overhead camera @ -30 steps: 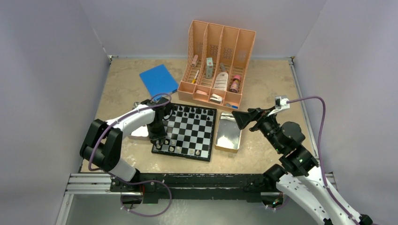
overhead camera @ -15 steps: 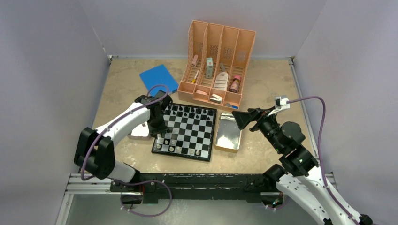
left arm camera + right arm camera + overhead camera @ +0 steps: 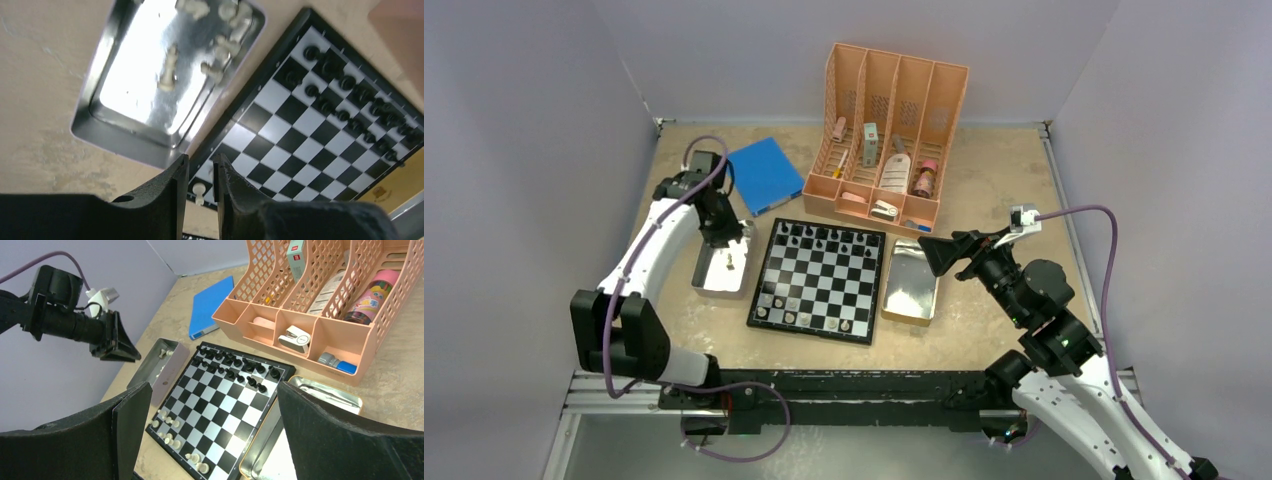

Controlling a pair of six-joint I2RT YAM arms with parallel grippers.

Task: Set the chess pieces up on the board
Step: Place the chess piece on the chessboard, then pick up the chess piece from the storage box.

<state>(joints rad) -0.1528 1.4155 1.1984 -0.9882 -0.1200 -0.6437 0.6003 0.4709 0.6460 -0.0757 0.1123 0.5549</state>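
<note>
The board [image 3: 824,285] lies mid-table. Black chess pieces [image 3: 824,240] fill its two far rows. Several white chess pieces [image 3: 782,312] stand at its near left corner, and more white ones [image 3: 167,75] lie in the silver tray [image 3: 704,285] to its left. My left gripper [image 3: 724,236] hangs over that tray's far end. In the left wrist view, the left gripper [image 3: 200,162] is open by a narrow gap and holds nothing. My right gripper [image 3: 934,255] hovers wide open and empty above the gold-rimmed tray [image 3: 911,300]. The right wrist view looks across the board [image 3: 225,400].
A peach organizer [image 3: 884,130] with bottles and small items stands behind the board. A blue book [image 3: 762,172] lies at the back left. Grey walls close in the table on three sides.
My left arm has lifted away from the board's near left corner and swung back and left to above the silver tray. The right arm has not moved.
</note>
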